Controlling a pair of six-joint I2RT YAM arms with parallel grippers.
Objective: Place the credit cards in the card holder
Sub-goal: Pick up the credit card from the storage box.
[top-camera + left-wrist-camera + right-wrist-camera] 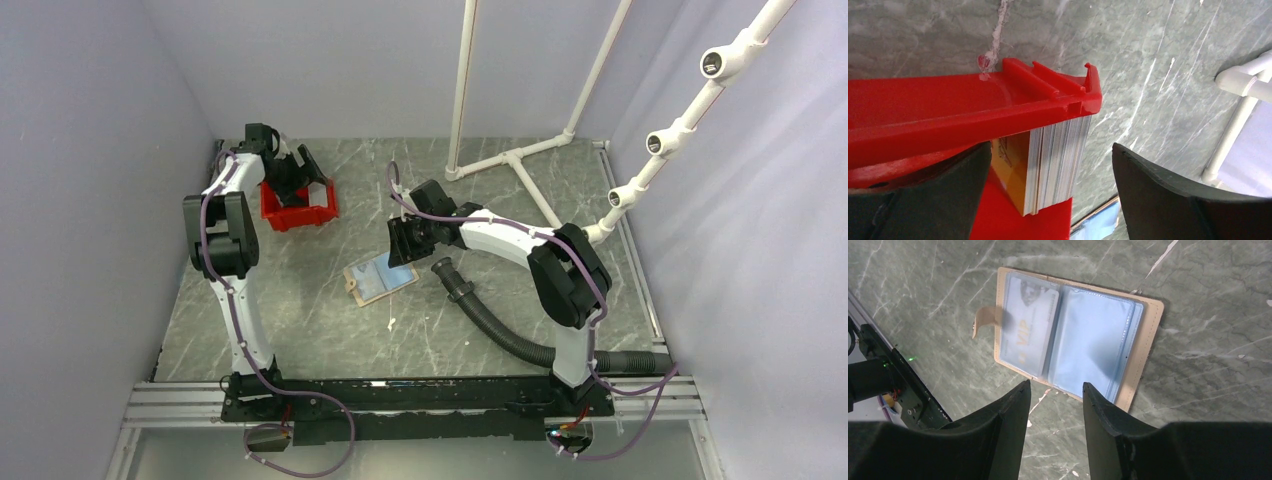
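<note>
Wide, empty left jaws flank upright thin cards in red plastic bin. Half-open, empty right jaws overhang flat tan card holder.

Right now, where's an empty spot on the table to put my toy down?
Bare table lies between the red bin and the card holder, and on the holder's near side, up to the black rail. It is crowded right of the holder: the right end effector hovers there and the black hose lies beside it.
</note>
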